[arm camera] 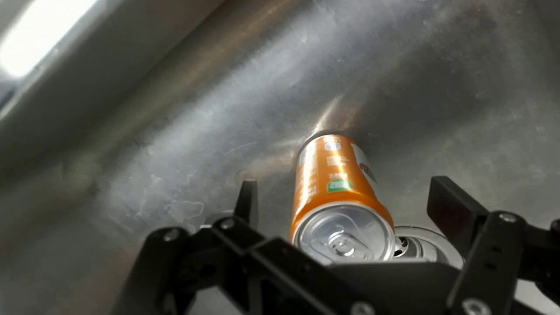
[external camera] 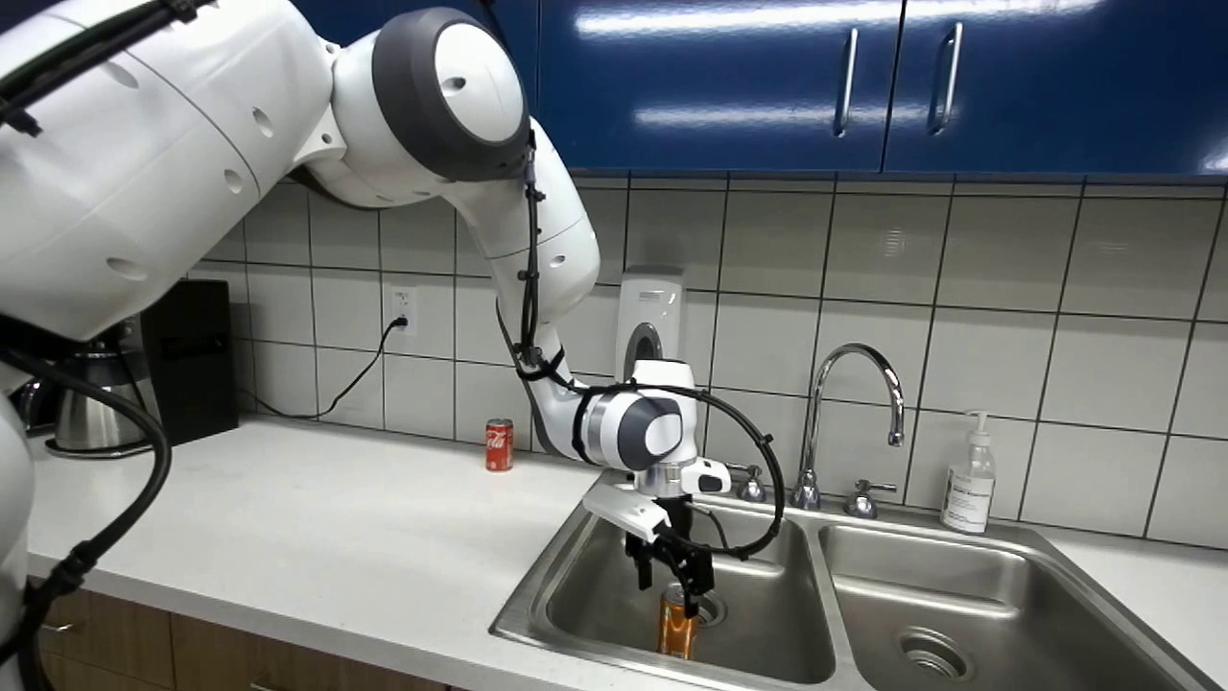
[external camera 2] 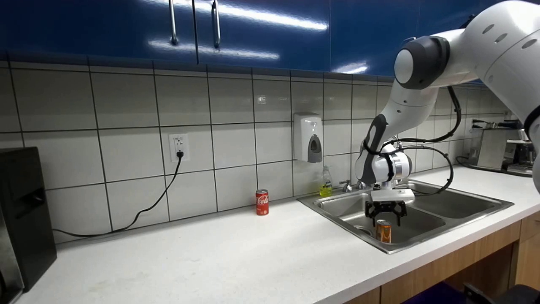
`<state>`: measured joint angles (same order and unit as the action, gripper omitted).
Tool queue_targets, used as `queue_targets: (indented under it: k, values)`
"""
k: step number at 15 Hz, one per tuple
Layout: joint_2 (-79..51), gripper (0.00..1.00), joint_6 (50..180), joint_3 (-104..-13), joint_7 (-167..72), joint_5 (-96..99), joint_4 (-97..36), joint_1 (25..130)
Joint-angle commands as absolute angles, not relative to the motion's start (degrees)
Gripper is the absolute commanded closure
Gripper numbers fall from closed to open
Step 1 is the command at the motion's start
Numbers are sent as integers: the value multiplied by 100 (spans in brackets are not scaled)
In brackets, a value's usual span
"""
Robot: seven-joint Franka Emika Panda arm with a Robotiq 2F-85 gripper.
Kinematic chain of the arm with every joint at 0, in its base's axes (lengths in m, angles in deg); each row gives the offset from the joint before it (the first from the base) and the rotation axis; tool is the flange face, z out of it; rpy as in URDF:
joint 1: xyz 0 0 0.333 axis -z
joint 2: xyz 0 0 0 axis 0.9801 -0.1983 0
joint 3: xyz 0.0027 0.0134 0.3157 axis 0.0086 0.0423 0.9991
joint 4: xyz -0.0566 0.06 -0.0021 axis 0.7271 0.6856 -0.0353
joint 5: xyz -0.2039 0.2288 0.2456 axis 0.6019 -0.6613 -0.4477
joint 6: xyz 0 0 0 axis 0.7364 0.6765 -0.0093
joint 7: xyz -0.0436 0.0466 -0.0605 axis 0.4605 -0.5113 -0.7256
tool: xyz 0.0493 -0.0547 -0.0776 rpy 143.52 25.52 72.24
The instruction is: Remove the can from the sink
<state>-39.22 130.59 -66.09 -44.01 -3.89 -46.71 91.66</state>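
"While the orange can (arm camera: 334, 179) stands upright in the sink (external camera: 831, 614), near a drain (arm camera: 431, 245), what is the hand (arm camera: 344, 192) doing?"

"Hanging over it, aimed down. Fingers (arm camera: 455, 210) spread wide, one each side of the can in the wrist view. Grips nothing."

"Why so wide?"

"Room for the can to pass between, I judge. Standing, it offers its slim sides, so a straight drop seems best; closing and lifting would follow."

"And the red can (external camera 2: 262, 202)?"

"On the table (external camera 2: 190, 261), apart from the sink. Probably no part of the job."

"What's hard to make out?"

"Can's foot: the near rim (external camera 2: 392, 247) seems to mask it in an exterior view. Wrist view: black linkage (arm camera: 280, 260) covers part of the drain and the edge of the can's silvery top (arm camera: 345, 232). Small print too blurred to read."

"Are the fingers lower than that top?"

"Cannot tell. One finger (external camera: 691, 600) crosses in front of the can in an exterior view. Arm (external camera: 422, 115) runs out of frame in both exterior views."
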Motion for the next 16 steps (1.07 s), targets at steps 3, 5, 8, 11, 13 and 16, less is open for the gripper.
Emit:
queue_targets:
  k: [3, 5, 8, 11, 13, 16]
  values:
    - [-4314, 0, 12852, -6427, -4725, -531, -4126, 9399]
    - [-4415, 0, 12835, -6437, -4725, -527, -4013, 9424]
    - [-4569, 0, 12791, -6440, -4729, -517, -3824, 9458]
    - [-4696, 0, 12762, -6424, -4737, -522, -3658, 9481]
    - [-4767, 0, 12745, -6418, -4743, -523, -3570, 9493]
    - [-4855, 0, 12718, -6424, -4750, -518, -3457, 9503]
